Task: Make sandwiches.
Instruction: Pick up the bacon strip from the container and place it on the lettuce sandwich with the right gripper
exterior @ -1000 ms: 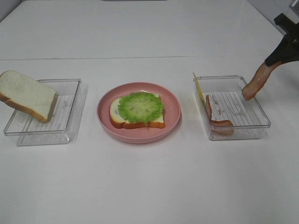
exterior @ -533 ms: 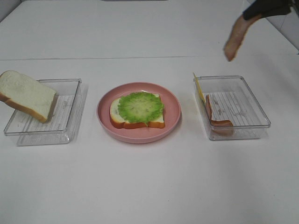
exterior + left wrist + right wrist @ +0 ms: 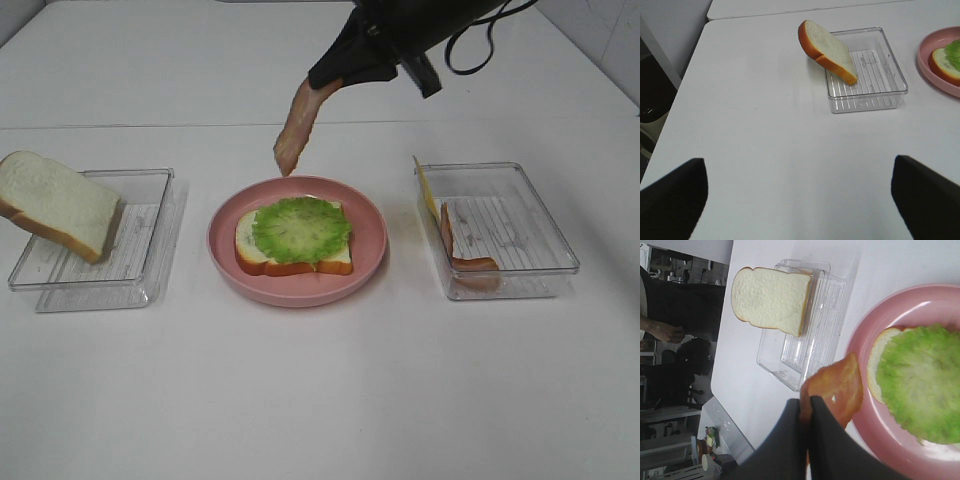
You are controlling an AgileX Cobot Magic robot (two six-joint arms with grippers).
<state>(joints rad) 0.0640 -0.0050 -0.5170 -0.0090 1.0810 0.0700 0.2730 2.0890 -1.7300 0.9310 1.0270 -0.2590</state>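
Right gripper (image 3: 335,82) pinches reddish-brown bacon strip (image 3: 296,130) over pink round plate (image 3: 372,225) edge; next, lay it on green lettuce leaf (image 3: 300,230). Left gripper (image 3: 800,185) spread.

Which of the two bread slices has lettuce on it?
The slice lying flat on the pink plate; green lettuce covers it. The other slice is bare and leans tilted on the left tray.
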